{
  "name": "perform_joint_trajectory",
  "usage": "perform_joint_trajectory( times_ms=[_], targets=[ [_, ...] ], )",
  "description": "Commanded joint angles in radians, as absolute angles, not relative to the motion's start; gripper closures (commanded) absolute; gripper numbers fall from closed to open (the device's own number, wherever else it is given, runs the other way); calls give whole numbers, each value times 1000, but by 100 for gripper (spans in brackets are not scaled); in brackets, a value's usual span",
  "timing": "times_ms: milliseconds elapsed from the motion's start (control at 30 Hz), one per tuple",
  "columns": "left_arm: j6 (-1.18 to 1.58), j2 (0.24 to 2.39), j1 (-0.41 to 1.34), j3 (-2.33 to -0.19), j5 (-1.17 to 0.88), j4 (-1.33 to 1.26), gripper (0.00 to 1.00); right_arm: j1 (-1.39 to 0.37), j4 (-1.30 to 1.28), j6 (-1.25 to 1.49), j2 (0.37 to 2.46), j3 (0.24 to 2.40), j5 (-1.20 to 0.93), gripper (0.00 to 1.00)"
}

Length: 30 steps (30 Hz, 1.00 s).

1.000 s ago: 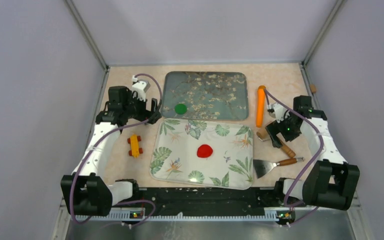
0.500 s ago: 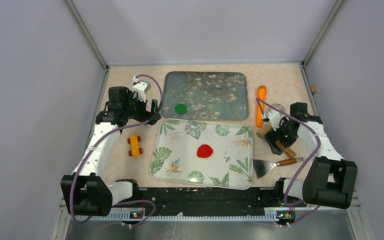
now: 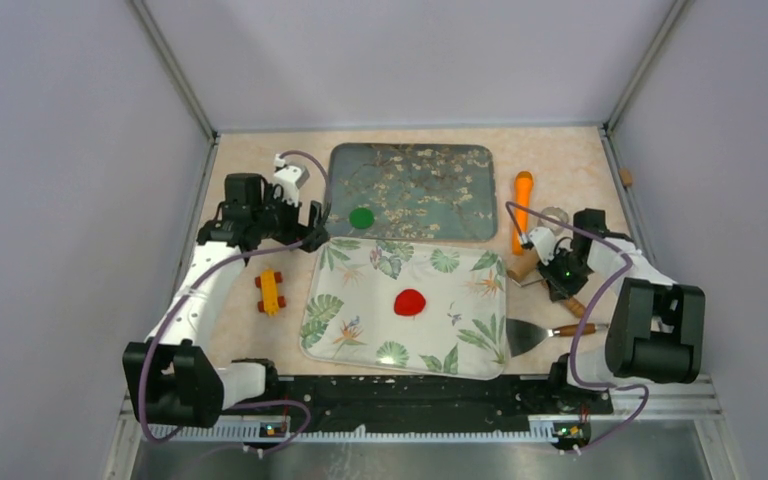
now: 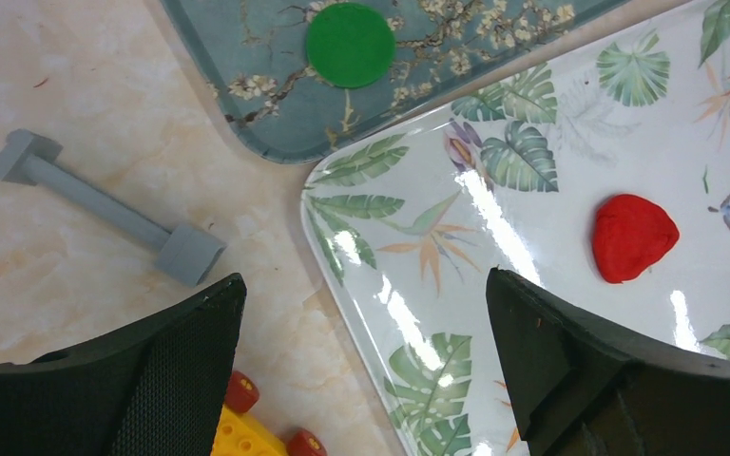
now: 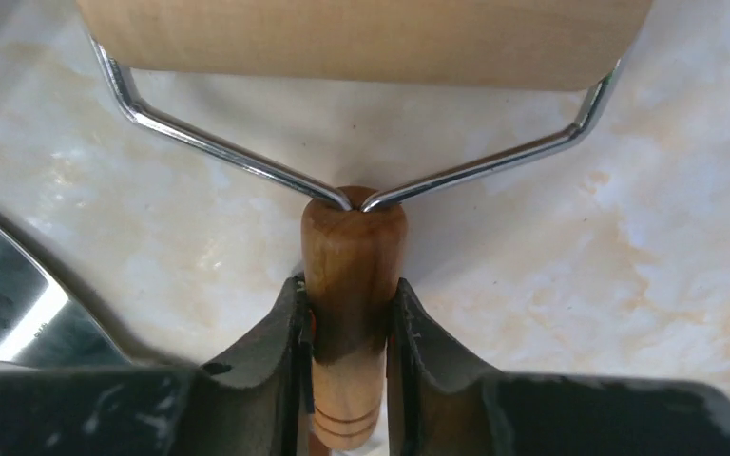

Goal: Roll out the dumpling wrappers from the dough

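Dumpling wrapper (image 4: 350,44), green, flat and round, is seen finished on the blossom-patterned tray (image 4: 247,104), straight ahead of the left gripper (image 4: 361,285). The red dough (image 4: 633,237) is found as a thick, unflattened lump on the leaf-patterned tray (image 4: 418,313), ahead of that gripper and to its right. The task is therefore judged to be about half done, with one disc made and one lump left to be rolled. The left gripper's jaws are spread wide with nothing between them, and it is held above the corner of the leaf-patterned tray. The right gripper (image 5: 350,313) is pressed together on the wooden handle (image 5: 354,242) of the pastry roller (image 5: 361,38). The roller's drum lies just beyond the fingertips and is joined to the handle by a wire fork. The roller appears to be resting on the table, so lifting is judged not yet begun. A spatula blade (image 5: 9,304) is seen close beside those fingers. What is left, by this reading, is for the roller to be carried to the red dough, well off to the right gripper's left, and for the lump to be pressed out into a round disc.
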<state>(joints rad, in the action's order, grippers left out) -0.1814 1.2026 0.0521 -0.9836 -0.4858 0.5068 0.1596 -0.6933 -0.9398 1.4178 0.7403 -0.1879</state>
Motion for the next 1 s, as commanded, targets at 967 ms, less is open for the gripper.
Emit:
perform_joint_trajectory(
  times_ms=[967],
  targets=[
    [345,1734,383,-1510,-828,338,1,-490,-937,-730,1518,1472,-311,100]
  ],
)
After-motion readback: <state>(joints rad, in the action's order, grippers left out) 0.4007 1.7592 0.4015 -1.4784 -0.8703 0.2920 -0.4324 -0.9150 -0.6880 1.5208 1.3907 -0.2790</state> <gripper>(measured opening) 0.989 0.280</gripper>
